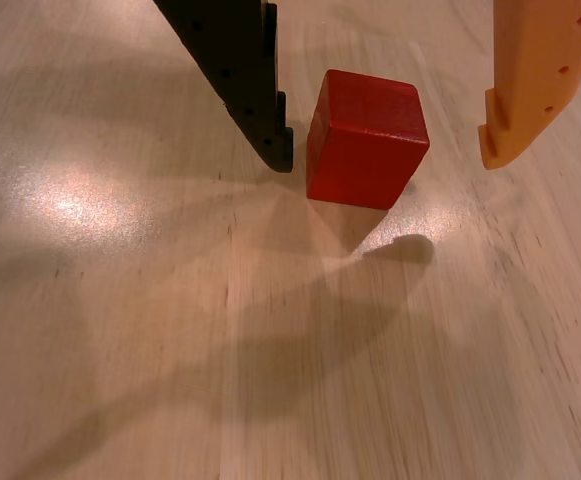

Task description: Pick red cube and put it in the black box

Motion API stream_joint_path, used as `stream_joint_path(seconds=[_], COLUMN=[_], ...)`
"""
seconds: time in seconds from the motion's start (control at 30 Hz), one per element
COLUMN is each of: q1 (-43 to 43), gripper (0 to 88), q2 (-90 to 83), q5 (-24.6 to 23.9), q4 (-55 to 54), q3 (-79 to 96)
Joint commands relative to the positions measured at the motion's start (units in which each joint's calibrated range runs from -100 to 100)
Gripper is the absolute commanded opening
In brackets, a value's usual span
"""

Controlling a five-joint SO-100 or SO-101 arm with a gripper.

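The red cube [366,137] rests on the pale wooden table in the wrist view, in the upper middle. My gripper [388,158] is open and straddles it. The black finger [240,75] comes down on the cube's left, its tip close to the cube's lower left edge. The orange finger [535,80] hangs on the right with a clear gap to the cube. Both fingertips reach down near the table surface. The black box is out of view.
Light wooden tabletop [270,350] spreads below and to both sides of the cube, crossed by soft shadows of the arm and a bright glare patch at the left.
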Motion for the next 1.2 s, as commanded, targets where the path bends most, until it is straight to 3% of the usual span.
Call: stream_joint_path(seconds=[0.0, 0.3, 0.77, 1.17], q1=[-4.53, -4.3, -4.0, -3.46], gripper=[29.6, 28.4, 2.8, 1.2], q2=[-2.83, -3.16, -2.83, -7.17], q5=[-0.29, -0.29, -0.23, -0.29], q4=[-0.43, -0.84, -1.42, 2.02], q3=[-7.81, -7.81, -7.81, -6.99])
